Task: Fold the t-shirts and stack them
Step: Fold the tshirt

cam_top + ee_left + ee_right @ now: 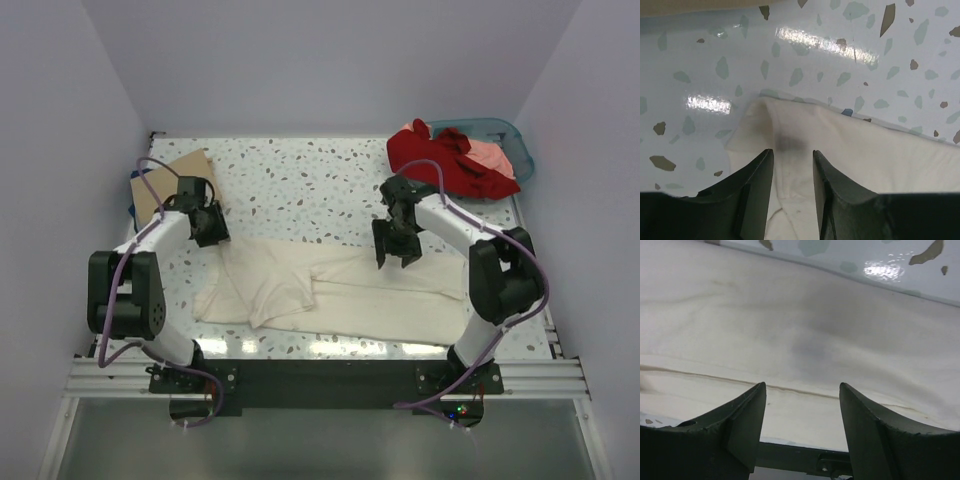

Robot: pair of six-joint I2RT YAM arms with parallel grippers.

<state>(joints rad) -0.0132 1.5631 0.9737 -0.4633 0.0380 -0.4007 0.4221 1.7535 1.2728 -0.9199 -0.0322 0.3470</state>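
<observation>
A large cream t-shirt [330, 295] lies partly folded across the near half of the table. My left gripper [210, 232] is open just above its far left corner; in the left wrist view the cloth [805, 135] shows between the fingers [755, 185]. My right gripper [397, 252] is open and empty over the shirt's far edge; the right wrist view shows cream cloth [800, 330] below the fingers [747, 415]. A red shirt [435, 160] and a salmon-pink one [490, 155] lie heaped at the back right. A tan shirt [170, 180] lies folded at the back left over a dark blue one [133, 212].
A teal plastic basket [515, 145] stands at the back right under the red and pink shirts. The speckled tabletop [300, 180] is walled on three sides. The black front rail [320, 365] runs along the near edge.
</observation>
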